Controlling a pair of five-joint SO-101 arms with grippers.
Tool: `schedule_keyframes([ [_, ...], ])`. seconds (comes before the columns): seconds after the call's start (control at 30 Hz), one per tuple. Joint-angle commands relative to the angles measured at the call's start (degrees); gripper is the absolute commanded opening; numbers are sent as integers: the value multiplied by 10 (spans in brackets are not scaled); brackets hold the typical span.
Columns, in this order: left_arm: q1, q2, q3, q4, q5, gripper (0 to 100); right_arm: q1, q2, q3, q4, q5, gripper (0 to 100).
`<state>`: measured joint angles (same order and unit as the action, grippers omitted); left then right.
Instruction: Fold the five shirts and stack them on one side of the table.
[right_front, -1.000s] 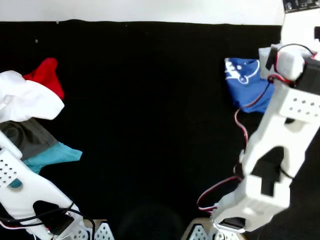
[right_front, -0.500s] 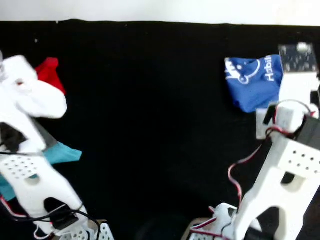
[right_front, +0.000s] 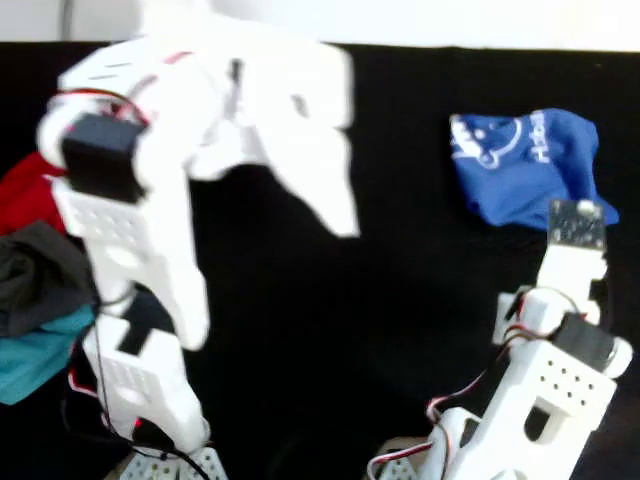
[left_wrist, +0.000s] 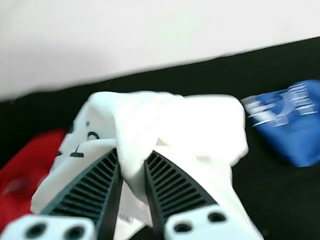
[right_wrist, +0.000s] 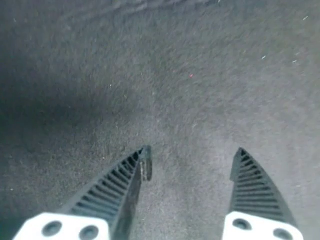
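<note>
Left gripper (left_wrist: 132, 162): fingers (left_wrist: 172, 187) pinching fold of white shirt (left_wrist: 170, 120). Cloth bunched over both fingers, held above black surface (right_front: 400, 320), toward 11 o'clock in high view.
Right gripper (right_wrist: 192, 157): fingers spread, aimed down at bare surface, toward 4 o'clock.
Blue shirt (right_front: 520, 165): crumpled at 2 o'clock, just beyond right arm.
Pile at 9 o'clock, pieces overlapping: red shirt (right_front: 25, 190) farthest back, dark grey shirt (right_front: 35, 275) in middle, teal shirt (right_front: 35, 360) nearest front edge.
</note>
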<state>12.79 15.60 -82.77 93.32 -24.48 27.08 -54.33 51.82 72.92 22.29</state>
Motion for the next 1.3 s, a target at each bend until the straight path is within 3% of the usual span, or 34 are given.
schedule_keyframes([
  [0.0, 88, -29, -16, -40, 4, 8, 7, -24, 33, -22, -4, 252],
  [0.1, 155, -28, -13, -38, 31, 8, 7, -32, 44, -22, -5, 252],
  [0.23, 197, -15, 0, -13, 134, 8, 15, -37, 41, -20, -8, 252],
  [0.33, 182, 23, 47, -2, 152, 8, 27, -37, 39, -18, -8, 252],
  [0.5, 95, 131, 131, -9, 152, 8, 1, -34, 44, -16, -4, 256],
  [0.77, -28, 373, 159, -57, 151, 18, -233, -30, 41, -22, -25, 257],
  [0.87, -72, 425, 159, -55, 152, 96, -315, -7, 26, -22, -69, 307],
  [0.97, -111, 442, 159, -55, 154, 164, -389, 73, -15, -22, -106, 368],
  [1.27, -223, 419, 158, -20, 153, 140, -544, 374, -204, -17, -113, 368],
])
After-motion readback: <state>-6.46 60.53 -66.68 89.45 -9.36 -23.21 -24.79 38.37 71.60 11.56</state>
